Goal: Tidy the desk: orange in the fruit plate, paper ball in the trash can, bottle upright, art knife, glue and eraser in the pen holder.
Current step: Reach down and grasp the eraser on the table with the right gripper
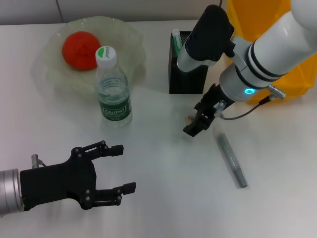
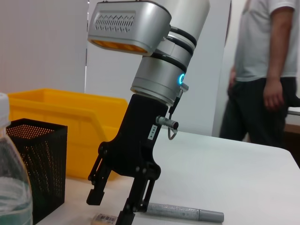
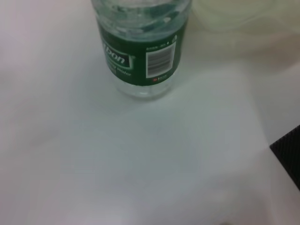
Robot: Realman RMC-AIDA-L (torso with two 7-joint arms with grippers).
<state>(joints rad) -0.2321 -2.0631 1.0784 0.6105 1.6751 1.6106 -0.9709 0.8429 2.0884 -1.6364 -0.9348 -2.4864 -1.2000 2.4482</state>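
Pale and small, the eraser (image 1: 188,119) lies on the white desk (image 1: 163,198), directly under the right pincer (image 1: 198,120), whose fingers stand spread either side of it and hold nothing. From there the pen holder (image 1: 185,67) sits near, toward twelve o'clock. The grey art knife (image 1: 231,159) lies toward four o'clock, long axis running eleven to five. The left pincer (image 1: 121,168), also spread and idle, hovers well apart toward eight o'clock.
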